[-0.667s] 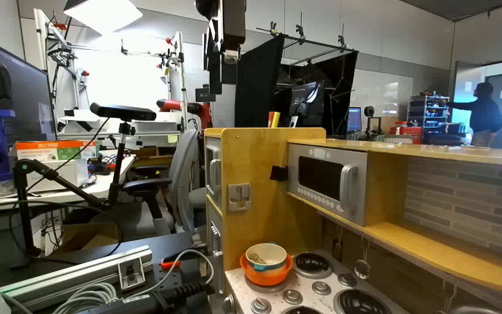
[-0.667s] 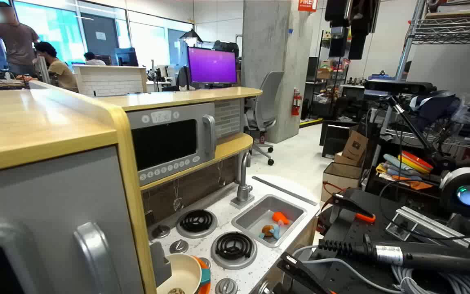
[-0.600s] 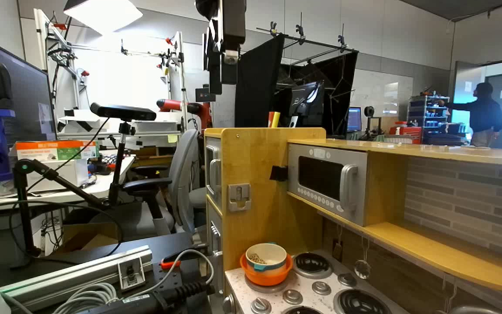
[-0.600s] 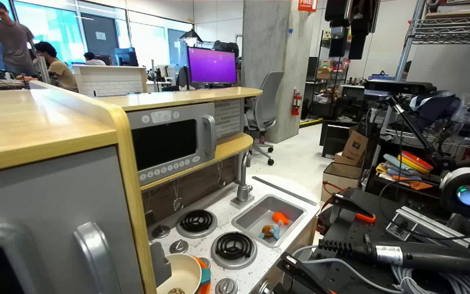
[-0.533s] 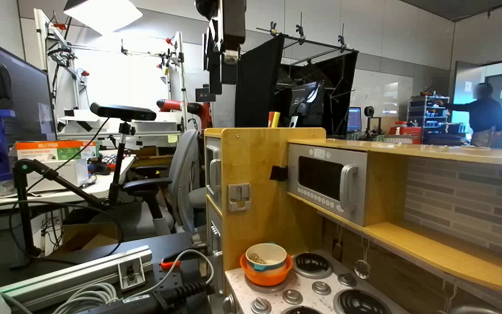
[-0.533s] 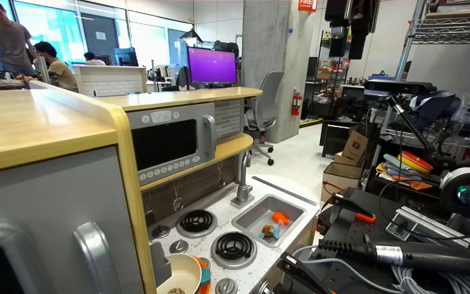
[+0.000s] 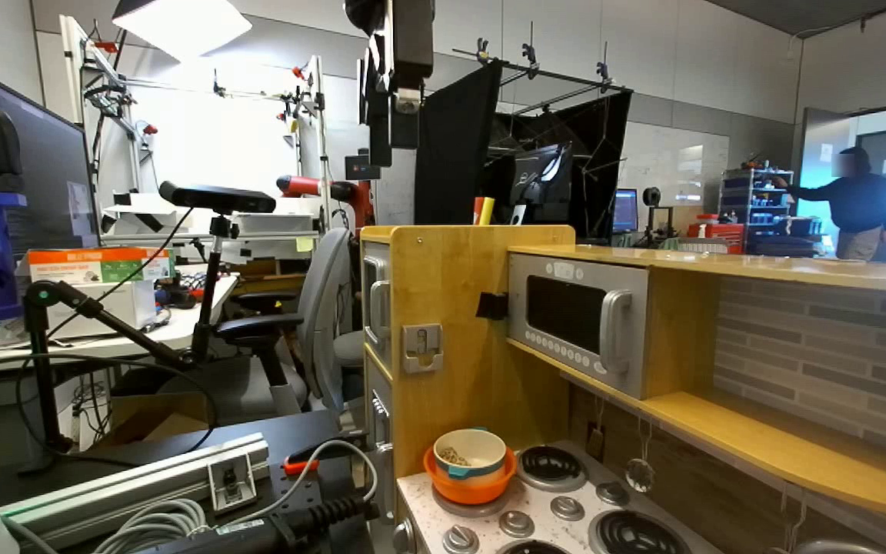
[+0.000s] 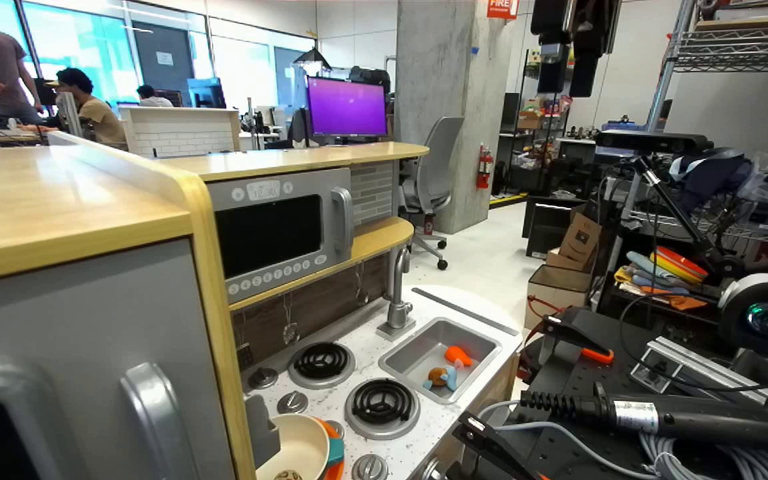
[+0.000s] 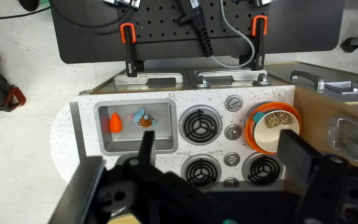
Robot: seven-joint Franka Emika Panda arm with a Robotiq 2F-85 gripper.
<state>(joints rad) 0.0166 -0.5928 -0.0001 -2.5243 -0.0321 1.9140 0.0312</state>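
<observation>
My gripper is open and empty, high above a white speckled toy stove top. In both exterior views it hangs at the top edge, pointing down. Below its right finger in the wrist view, a cream bowl with teal handles sits inside an orange bowl on a burner. A leopard-print object lies in the cream bowl. In the grey sink lie an orange toy and a small blue-and-brown toy. The gripper touches nothing.
A toy microwave and wooden shelf stand behind the burners. A tall wooden panel rises beside the bowls. A faucet stands by the sink. A black table with orange-tipped clamps and cables adjoins the stove's front.
The gripper, bowls and toys have not visibly moved. Only people in the background have shifted.
</observation>
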